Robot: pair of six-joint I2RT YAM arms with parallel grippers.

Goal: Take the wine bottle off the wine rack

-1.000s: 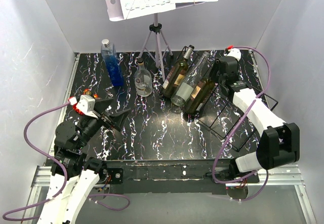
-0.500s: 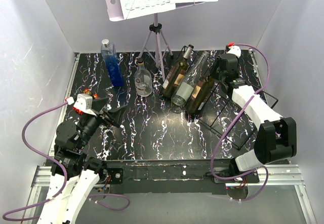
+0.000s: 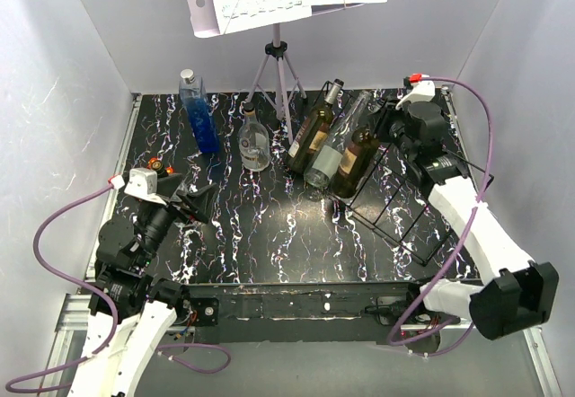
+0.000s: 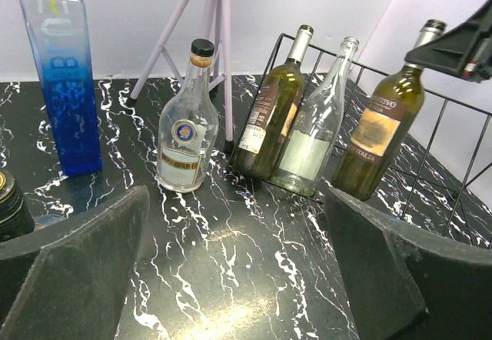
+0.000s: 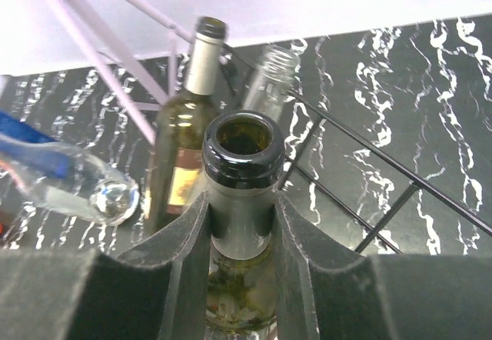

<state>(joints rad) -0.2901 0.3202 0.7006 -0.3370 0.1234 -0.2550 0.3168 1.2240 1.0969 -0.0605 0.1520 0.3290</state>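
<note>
Count: 6 bottles, 1 wine rack (image 3: 415, 207), 1 music stand (image 3: 278, 60).

3 bottles lean side by side at the rack's left end:
- dark green bottle (image 3: 312, 136), capped and labelled
- clear empty bottle (image 3: 334, 150) in the middle
- the olive wine bottle (image 3: 353, 162) on the right, mouth open, no cap

3 more bottles stand upright on the tabletop (image 3: 269, 226), well apart from the rack: a tall blue bottle (image 3: 198, 114) at far left, a round clear bottle (image 3: 253, 141) with a black cap beside it and a dark-capped bottle near the left hand.

The stand's tripod legs are planted behind the round bottle and the rack's left end, near the bottle necks.

Right fingers (image 5: 184, 248): clamped on the wine bottle's neck just below the lip, one pad on each side. The bottle is tilted with its base low at the rack's front wire, next to the clear one. Can't tell if the base is resting on the rack or is off it.

Left fingers (image 4: 84, 271): spread wide, nothing between them, touching nothing. They hang above the tabletop's left side, pointed at the bottles.
</note>
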